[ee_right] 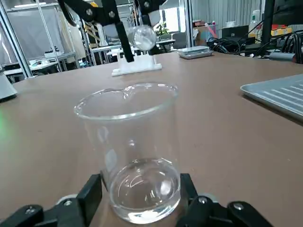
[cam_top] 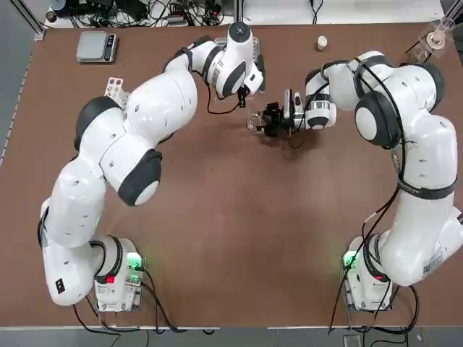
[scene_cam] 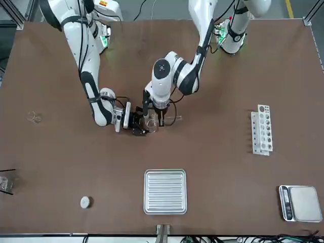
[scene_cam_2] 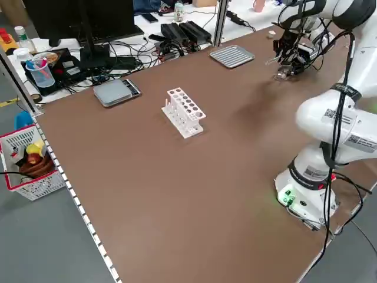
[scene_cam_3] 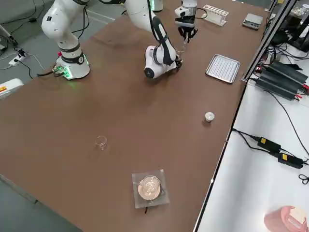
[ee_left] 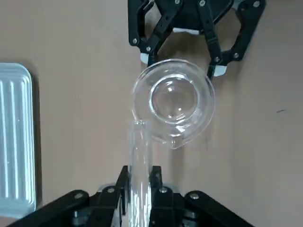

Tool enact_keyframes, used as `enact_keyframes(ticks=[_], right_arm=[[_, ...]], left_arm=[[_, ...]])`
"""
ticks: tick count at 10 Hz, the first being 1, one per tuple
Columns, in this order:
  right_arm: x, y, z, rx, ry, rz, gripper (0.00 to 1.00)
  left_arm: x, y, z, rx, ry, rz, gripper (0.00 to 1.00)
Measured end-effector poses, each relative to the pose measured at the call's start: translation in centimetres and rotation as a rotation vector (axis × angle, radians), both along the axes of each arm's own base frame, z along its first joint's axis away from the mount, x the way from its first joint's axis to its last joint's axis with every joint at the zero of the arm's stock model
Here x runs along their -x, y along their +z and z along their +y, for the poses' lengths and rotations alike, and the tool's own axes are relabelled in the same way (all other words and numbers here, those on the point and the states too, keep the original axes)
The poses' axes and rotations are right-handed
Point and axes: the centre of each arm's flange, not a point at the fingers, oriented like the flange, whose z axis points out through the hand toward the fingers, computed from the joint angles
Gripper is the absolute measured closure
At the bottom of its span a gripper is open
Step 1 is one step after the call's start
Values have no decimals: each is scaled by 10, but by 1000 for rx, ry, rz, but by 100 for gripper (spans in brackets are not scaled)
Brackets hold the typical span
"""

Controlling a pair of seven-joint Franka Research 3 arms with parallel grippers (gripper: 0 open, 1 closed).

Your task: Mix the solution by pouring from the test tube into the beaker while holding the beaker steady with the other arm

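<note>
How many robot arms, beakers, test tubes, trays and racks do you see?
Robot arms: 2 (left arm, right arm)
Beaker: 1
Test tube: 1
Tray: 1
Rack: 1
Total: 6

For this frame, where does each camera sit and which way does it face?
Top: overhead, bases at bottom, both arms.
Front: across the table, facing the robot; tray nearest.
Left side: raised, rack central.
Right side: raised, small glass near.
Left wrist: looks down on test tube.
Right wrist: level with beaker.
Both wrists share the beaker.
</note>
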Motion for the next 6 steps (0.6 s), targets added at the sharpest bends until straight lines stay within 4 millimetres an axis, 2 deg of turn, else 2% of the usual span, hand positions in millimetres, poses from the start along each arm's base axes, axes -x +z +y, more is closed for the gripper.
enact_keyframes(ticks=[3, 6], right_arm=[[0, 0, 0, 0, 0, 0, 27], [0, 0, 0, 0, 0, 0, 27]], left_arm=[[5, 1, -8, -47, 20, -34, 78], [19, -6, -19, -81, 40, -50, 78]])
